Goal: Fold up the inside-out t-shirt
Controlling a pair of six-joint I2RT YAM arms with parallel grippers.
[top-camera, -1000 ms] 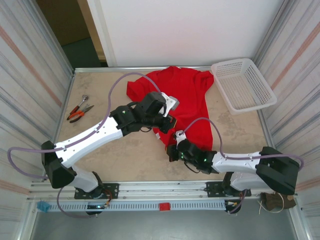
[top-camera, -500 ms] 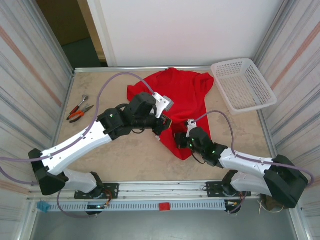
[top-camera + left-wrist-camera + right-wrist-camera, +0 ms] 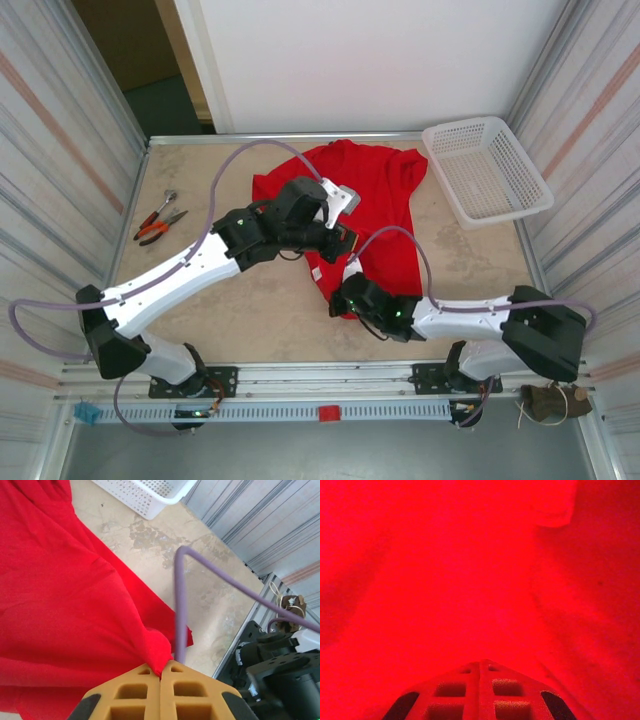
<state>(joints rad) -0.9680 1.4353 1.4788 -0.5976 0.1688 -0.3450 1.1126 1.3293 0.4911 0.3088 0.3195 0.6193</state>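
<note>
The inside-out t-shirt [image 3: 385,215] is bright red and lies crumpled on the table's far middle, its lower end drawn toward the arms. My left gripper [image 3: 338,243] sits over its left side, and in the left wrist view it is shut [image 3: 161,674] on a pinched fold of the red cloth [image 3: 60,605]. My right gripper [image 3: 343,297] is at the shirt's near tip. Red cloth [image 3: 470,555] covers the whole right wrist view, and there the gripper [image 3: 481,664] is shut with the cloth drawn to its tip.
A white mesh basket [image 3: 485,170] stands at the far right, also seen from the left wrist [image 3: 145,495]. Orange-handled pliers [image 3: 158,222] lie at the left. A purple cable [image 3: 180,605] crosses just ahead of the left fingers. Striped walls bound both sides.
The right gripper swung up and right, then back down-left toward the near edge, and the shirt's lower end followed. The left gripper shifted slightly, still pinching cloth.
</note>
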